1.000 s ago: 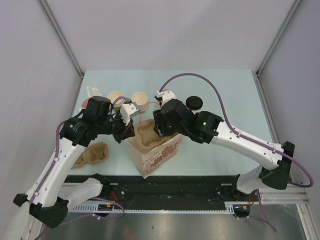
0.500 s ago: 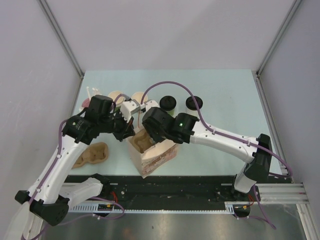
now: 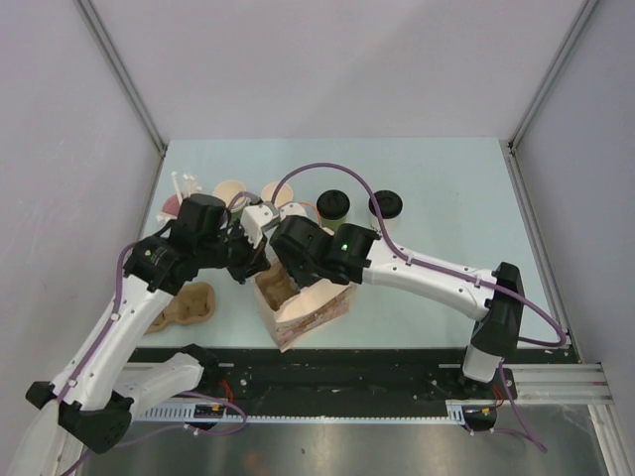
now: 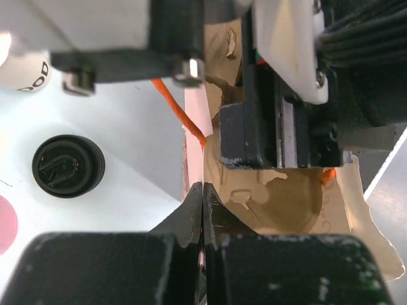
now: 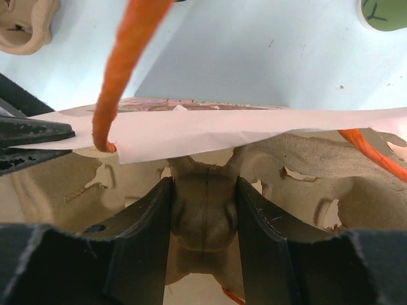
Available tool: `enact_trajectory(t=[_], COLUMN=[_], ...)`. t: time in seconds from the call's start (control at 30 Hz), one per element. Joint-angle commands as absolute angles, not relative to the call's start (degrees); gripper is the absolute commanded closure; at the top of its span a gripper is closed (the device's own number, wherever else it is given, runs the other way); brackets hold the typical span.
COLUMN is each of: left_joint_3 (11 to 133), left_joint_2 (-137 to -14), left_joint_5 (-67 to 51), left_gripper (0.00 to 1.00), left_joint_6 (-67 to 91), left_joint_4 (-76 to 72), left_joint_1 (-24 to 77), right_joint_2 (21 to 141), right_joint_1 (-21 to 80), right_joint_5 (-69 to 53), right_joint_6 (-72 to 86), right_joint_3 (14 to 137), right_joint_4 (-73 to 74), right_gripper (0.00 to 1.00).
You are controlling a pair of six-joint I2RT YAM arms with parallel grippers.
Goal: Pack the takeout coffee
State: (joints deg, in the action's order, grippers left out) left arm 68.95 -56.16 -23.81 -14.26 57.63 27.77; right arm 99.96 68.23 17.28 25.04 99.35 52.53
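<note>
Takeout coffee: two black-lidded cups, the green-sided cup [image 3: 334, 206] and a second lidded cup [image 3: 385, 205], stand near each other on the bench [image 3: 446, 178] behind the bag. Neither is packed yet.
Pulp cup carrier [image 5: 299, 165]: one, inside the paper bag [image 3: 313, 312]; judged to go in first so the cups will sit steady.
Right claw [image 5: 203, 184]: clamped on the carrier's centre post, reaching down into the bag mouth.
Left claw [image 4: 202, 190]: pressed together on the bag's left-hand wall, apparently to keep the mouth open and the bag upright.
Orange handles [image 5: 124, 63]: two, loose at the rim.
Spare carrier [image 3: 189, 302]: one, flat on the bench left of the bag.
Open cream-coloured cups [image 3: 276, 190]: two, near the pink cup of straws [image 3: 174, 203]; their role cannot be told.
</note>
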Motion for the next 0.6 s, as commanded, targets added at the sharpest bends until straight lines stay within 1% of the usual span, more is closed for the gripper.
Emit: enact_trajectory(t=[0.0, 0.03, 0.07, 0.1, 0.13, 0.17, 0.2, 0.23, 0.27, 0.37, 0.43, 0.47, 0.5, 0.53, 0.57], left_joint_3=[68.6, 69.1, 69.7, 71.3, 72.1, 73.0, 75.2, 76.4, 79.0, 84.0, 85.5, 85.4, 84.7, 83.5, 80.0], left_joint_2=[-55.0, -55.0, -54.9, -54.8, -54.1, -53.8, -53.4, -52.7, -52.1, -50.4, -49.7, -49.1, -49.0, -48.8, -48.2], left_joint_5=[-23.0, -22.3, -20.7, -20.2, -20.0, -19.0, -18.5, -17.8, -17.5, -19.3, -27.1, -31.4, -36.0, -36.4, -35.6], left_gripper=[1.00, 0.92, 0.74, 0.66, 0.56, 0.35, 0.27, 0.22, 0.20, 0.19, 0.25, 0.30, 0.32, 0.32, 0.31], left_joint_6=[-16.7, -16.9, -17.0, -17.0, -17.2, -17.4, -17.6, -17.8, -18.3, -18.6, -19.2, -19.4, -19.7, -19.5, -19.6], left_joint_4=[55.8, 55.8, 55.8, 55.8, 56.0, 56.0, 56.1, 56.1, 56.3, 57.4, 58.8, 60.8, 61.6, 62.2, 62.2], left_joint_1=[29.6, 29.6, 29.6, 29.6, 29.6, 29.6, 29.7, 29.7, 29.7, 29.6, 29.8, 30.3, 31.2, 32.6, 36.0], right_joint_2=[97.9, 97.9, 97.8, 97.6, 97.6, 97.7, 97.7, 97.9, 97.8, 97.9, 98.1, 98.0, 98.0, 97.9, 97.8], right_joint_1=[67.4, 67.2, 66.9, 66.7, 66.7, 66.5, 66.5, 66.4, 66.3, 65.8, 65.7, 65.7, 65.7, 65.7, 65.7], right_joint_5=[12.9, 12.6, 11.6, 11.1, 10.6, 10.2, 10.2, 10.2, 10.0, 9.6, 9.7, 9.6, 9.7, 9.9, 10.0], right_joint_6=[28.6, 28.8, 29.1, 29.4, 29.6, 29.9, 30.0, 30.1, 30.1, 30.1, 30.2, 30.3, 30.3, 30.5, 30.7], right_joint_3=[100.6, 98.8, 97.8, 96.7, 96.0, 95.3, 95.2, 95.4, 95.4, 95.9, 96.2, 96.5, 96.5, 96.5, 96.3], right_joint_4=[50.9, 50.9, 50.9, 49.9, 49.7, 49.7, 49.7, 49.6, 49.5, 49.0, 49.1, 49.2, 49.2, 49.2, 49.2], right_gripper=[0.78, 0.78, 0.78, 0.78, 0.78, 0.78, 0.78, 0.78, 0.78, 0.78, 0.78, 0.78, 0.78, 0.77, 0.78])
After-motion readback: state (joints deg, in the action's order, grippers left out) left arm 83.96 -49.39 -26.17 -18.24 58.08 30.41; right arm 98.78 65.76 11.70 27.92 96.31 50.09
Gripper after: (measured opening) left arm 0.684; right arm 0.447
